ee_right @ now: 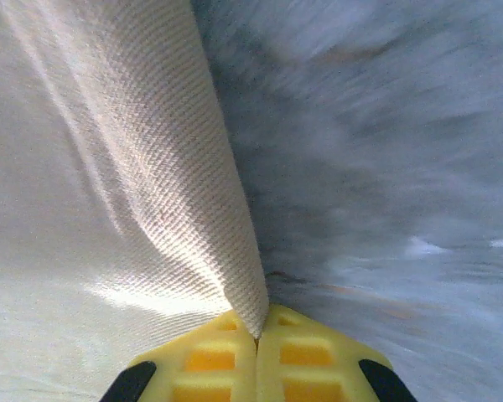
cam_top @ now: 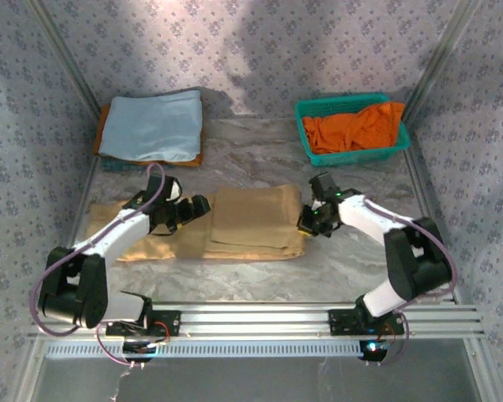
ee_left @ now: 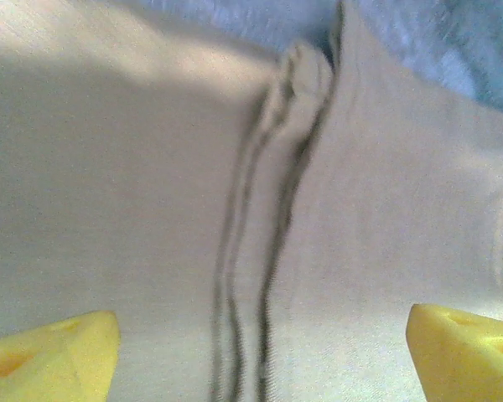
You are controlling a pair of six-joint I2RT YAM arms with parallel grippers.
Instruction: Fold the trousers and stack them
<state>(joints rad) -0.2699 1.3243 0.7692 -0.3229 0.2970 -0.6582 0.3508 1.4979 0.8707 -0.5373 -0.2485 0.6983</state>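
The tan trousers (cam_top: pixel 251 219) lie lengthwise across the middle of the table, with their right part folded over into a thicker rectangle. My left gripper (cam_top: pixel 199 207) hovers low over the left leg part. In the left wrist view its yellow fingertips (ee_left: pixel 54 352) stand far apart, open, over the trousers (ee_left: pixel 134 209), and a raised crease in the cloth runs between them. My right gripper (cam_top: pixel 309 221) is at the trousers' right edge. In the right wrist view it (ee_right: pixel 257 331) is shut on a pinched edge of the trousers (ee_right: pixel 109 167), which rises from the pads.
A light blue folded cloth (cam_top: pixel 155 126) lies on an orange layer at the back left. A teal basket (cam_top: pixel 344 101) holding an orange garment (cam_top: pixel 356 126) stands at the back right. Patterned walls enclose the table, and a metal rail (cam_top: pixel 260 318) runs along the near edge.
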